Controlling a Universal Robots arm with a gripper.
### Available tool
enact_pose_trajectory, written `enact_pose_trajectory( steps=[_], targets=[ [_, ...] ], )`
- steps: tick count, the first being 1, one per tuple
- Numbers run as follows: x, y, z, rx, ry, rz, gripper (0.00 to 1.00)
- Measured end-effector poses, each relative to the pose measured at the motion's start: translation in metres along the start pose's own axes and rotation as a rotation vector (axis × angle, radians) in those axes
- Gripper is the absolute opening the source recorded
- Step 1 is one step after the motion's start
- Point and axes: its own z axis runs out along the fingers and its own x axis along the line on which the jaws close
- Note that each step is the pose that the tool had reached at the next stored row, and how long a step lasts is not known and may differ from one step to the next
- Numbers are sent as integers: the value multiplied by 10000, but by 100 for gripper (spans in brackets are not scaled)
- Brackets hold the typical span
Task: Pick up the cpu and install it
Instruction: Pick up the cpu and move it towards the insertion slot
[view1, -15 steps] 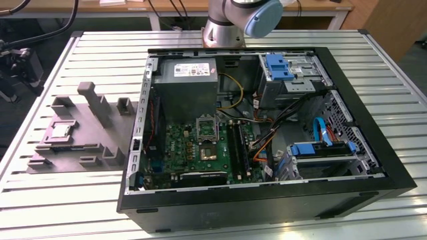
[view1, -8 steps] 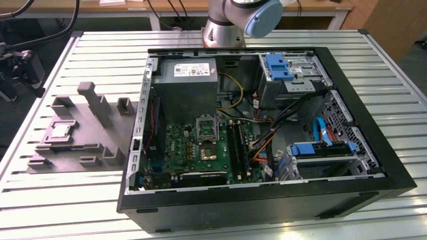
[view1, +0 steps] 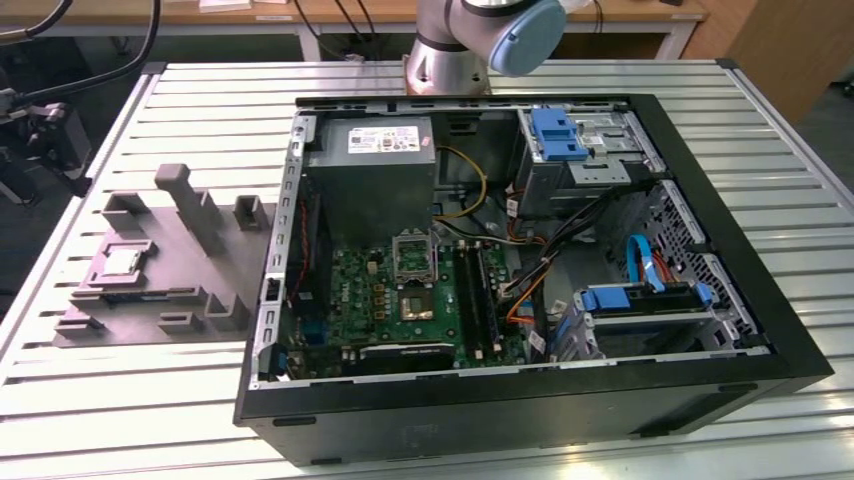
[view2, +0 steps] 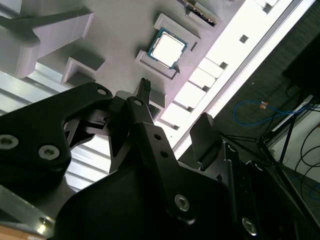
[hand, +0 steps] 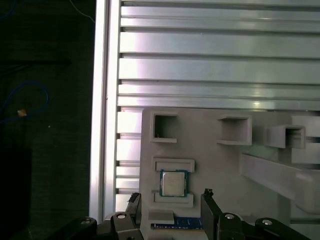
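The cpu (hand: 173, 183) is a small silvery square chip lying flat in a framed seat of the grey tray (hand: 210, 160). My gripper (hand: 170, 194) hovers above it, open, one fingertip to each side of the chip and nothing between them. In the second wrist view the cpu (view2: 167, 48) lies beyond the black fingers (view2: 145, 107) of the gripper (view2: 174, 102), well apart from them. In the exterior view the cpu (view1: 123, 262) sits at the left part of the tray (view1: 147, 300). The metal-framed socket (view1: 414, 258) lies on the green board inside the open computer case (view1: 534, 390).
Upright grey blocks (view1: 187, 200) rise from the tray near the chip. The slatted metal table (view1: 120, 400) ends close beside the tray, with dark floor and cables (hand: 30, 100) beyond. Inside the case are a power supply (view1: 380, 150), loose wires and blue drive brackets (view1: 641, 298).
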Motion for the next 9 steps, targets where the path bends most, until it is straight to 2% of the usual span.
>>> enact_pose_trajectory(
  steps=[9],
  targets=[
    [1,-4,81,0,2,0,59]
  ],
)
